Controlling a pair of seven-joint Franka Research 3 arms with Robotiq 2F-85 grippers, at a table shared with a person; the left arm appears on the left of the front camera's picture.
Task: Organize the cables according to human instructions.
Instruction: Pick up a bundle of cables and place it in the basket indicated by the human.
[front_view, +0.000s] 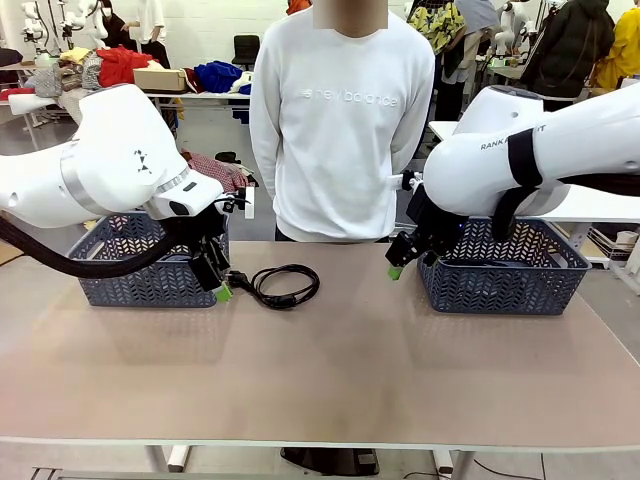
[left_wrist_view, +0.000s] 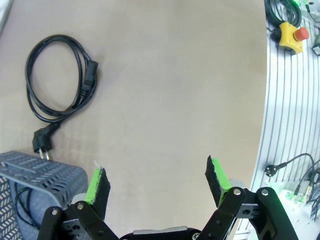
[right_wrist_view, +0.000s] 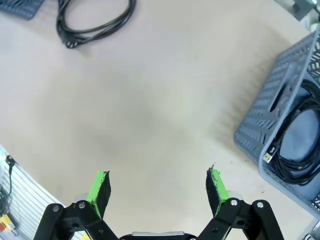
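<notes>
Black coiled cable (front_view: 285, 284) lies on the matte tan bench (front_view: 330, 380) near its far edge, beside the left perforated grey basket (front_view: 150, 275). Right basket (right_wrist_view: 280, 125) holds another cord (right_wrist_view: 300, 150), partly cut off. Left gripper (left_wrist_view: 157, 185) and right gripper (right_wrist_view: 157, 189) gape wide, empty.

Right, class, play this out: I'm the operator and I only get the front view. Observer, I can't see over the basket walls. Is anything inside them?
Observer: Yes. The right basket holds a coiled black cable with a flat, silver-tipped plug.
Operator: And the left one?
Observer: A thin black cord shows inside the left basket, near its corner.
Operator: Is the left pincer holding anything?
Observer: No. The left pincer is open, with nothing between its pads.
</notes>
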